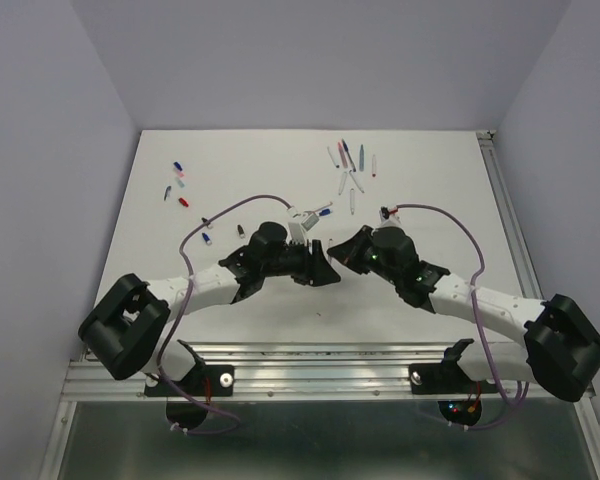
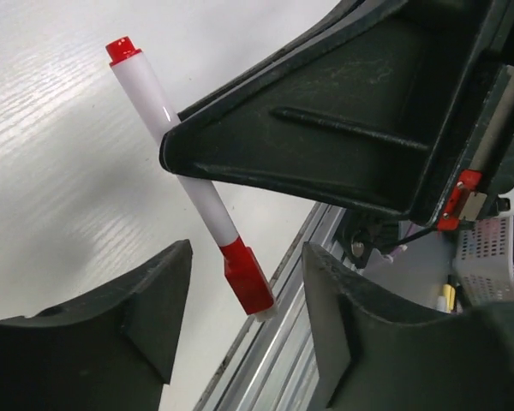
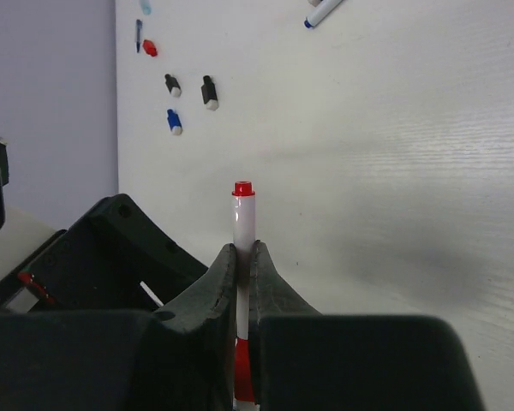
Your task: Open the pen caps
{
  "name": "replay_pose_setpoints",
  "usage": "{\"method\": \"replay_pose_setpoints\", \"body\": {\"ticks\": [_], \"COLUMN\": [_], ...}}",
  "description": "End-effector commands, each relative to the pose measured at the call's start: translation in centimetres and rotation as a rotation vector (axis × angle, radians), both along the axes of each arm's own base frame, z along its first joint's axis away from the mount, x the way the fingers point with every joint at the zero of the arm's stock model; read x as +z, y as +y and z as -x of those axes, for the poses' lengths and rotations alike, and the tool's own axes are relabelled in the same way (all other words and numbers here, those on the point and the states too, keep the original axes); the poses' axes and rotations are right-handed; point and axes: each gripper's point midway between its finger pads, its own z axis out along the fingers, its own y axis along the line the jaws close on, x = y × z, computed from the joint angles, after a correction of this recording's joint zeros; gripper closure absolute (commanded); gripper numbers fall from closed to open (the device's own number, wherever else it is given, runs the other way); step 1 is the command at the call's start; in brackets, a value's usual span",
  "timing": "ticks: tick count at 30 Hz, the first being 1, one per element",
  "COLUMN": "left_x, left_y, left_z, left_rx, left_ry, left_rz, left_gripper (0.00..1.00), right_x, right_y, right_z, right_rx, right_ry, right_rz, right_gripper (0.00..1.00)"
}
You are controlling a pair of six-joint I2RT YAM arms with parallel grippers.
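My right gripper (image 3: 247,248) is shut on the barrel of a slim white pen (image 3: 244,218), held above the table near the middle front. The pen has a small red end (image 3: 243,188) beyond the fingertips and a red cap (image 3: 242,370) behind them. In the left wrist view the same pen (image 2: 154,94) passes through the right gripper's fingers (image 2: 343,128). Its red cap (image 2: 247,276) hangs between the jaws of my left gripper (image 2: 248,248), which is open and not touching it. In the top view the left gripper (image 1: 318,262) and the right gripper (image 1: 348,250) meet tip to tip.
Several loose caps (image 1: 180,185) in blue, pink, red and black lie at the back left; some show in the right wrist view (image 3: 172,85). Several white pens (image 1: 350,165) lie at the back centre. One pen (image 1: 320,212) lies just behind the grippers. The table's metal front rail (image 2: 283,342) is below.
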Motion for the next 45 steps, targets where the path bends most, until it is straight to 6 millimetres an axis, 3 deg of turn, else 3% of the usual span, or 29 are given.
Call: {"method": "replay_pose_setpoints", "body": {"ticks": [1,2,5,10,14,16,20,22,25,27,30,31,32,34,36,38,39,41,45], "left_x": [2.6,2.7,3.2,3.9,4.0,4.1,4.2,4.1,4.1,4.0,3.9,3.6,3.4,2.5,2.4,1.0,1.1,0.8,0.2], "left_y": [-1.7,-1.8,-2.1,-2.1,-1.9,-1.9,-2.1,-2.1,-2.3,-2.3,-2.5,-2.3,-2.3,-2.0,-1.9,-1.3,-1.2,-0.8,0.1], "left_z": [-1.3,-1.5,-1.5,-0.8,-0.4,-0.3,-0.2,-0.2,-0.1,0.3,1.7,2.3,3.1,5.3,7.5,8.6,9.3,10.5,11.1], "left_rx": [-0.008,0.001,0.008,0.004,0.014,0.015,0.012,0.015,0.01,-0.002,-0.032,-0.036,-0.048,-0.076,-0.086,-0.047,-0.049,-0.053,-0.036], "left_ry": [-0.079,-0.076,-0.081,-0.096,-0.096,-0.091,-0.082,-0.079,-0.063,-0.047,-0.004,0.013,0.039,0.072,0.103,0.139,0.145,0.169,0.189], "left_rz": [0.062,0.062,0.07,0.085,0.086,0.091,0.094,0.094,0.096,0.1,0.111,0.109,0.113,0.103,0.108,0.087,0.092,0.099,0.093], "left_gripper": [0.49,0.69,1.0,1.0,1.0,1.0,1.0,1.0,1.0,1.0,1.0,1.0,1.0,1.0,1.0,1.0,1.0,1.0,1.0], "right_x": [2.1,2.1,1.8,1.8,1.2,1.4,1.4,1.4,1.4,1.3,1.2,0.3,1.6,0.9,2.6,1.6,4.2,4.3,4.1], "right_y": [0.8,0.8,0.4,-0.8,-1.2,-0.6,0.4,0.7,0.6,0.2,-2.0,-4.2,-4.9,-7.6,-8.8,-11.6,-11.8,-13.7,-14.0], "right_z": [0.6,0.6,0.5,0.0,0.1,0.2,0.6,0.6,0.4,-0.1,-2.7,-4.6,-5.9,-9.1,-12.3,-15.3,-17.2,-19.6,-21.6], "right_rx": [0.021,0.02,-0.001,-0.071,-0.069,-0.03,0.02,0.029,0.021,-0.003,-0.164,-0.298,-0.359,-0.461,-0.509,-0.591,-0.625,-0.677,-0.655], "right_ry": [-0.035,-0.034,-0.026,-0.035,-0.034,-0.04,-0.046,-0.052,-0.076,-0.093,-0.129,-0.135,-0.143,-0.119,-0.139,-0.111,-0.143,-0.13,-0.128], "right_rz": [-0.103,-0.099,-0.086,-0.072,-0.033,-0.025,-0.032,-0.029,-0.017,0.004,0.111,0.209,0.265,0.382,0.38,0.436,0.428,0.484,0.484], "right_gripper": [0.99,0.99,0.99,0.97,0.67,0.61,0.59,0.65,0.94,0.99,0.99,0.99,0.99,0.99,0.99,0.99,0.99,0.99,0.99]}}
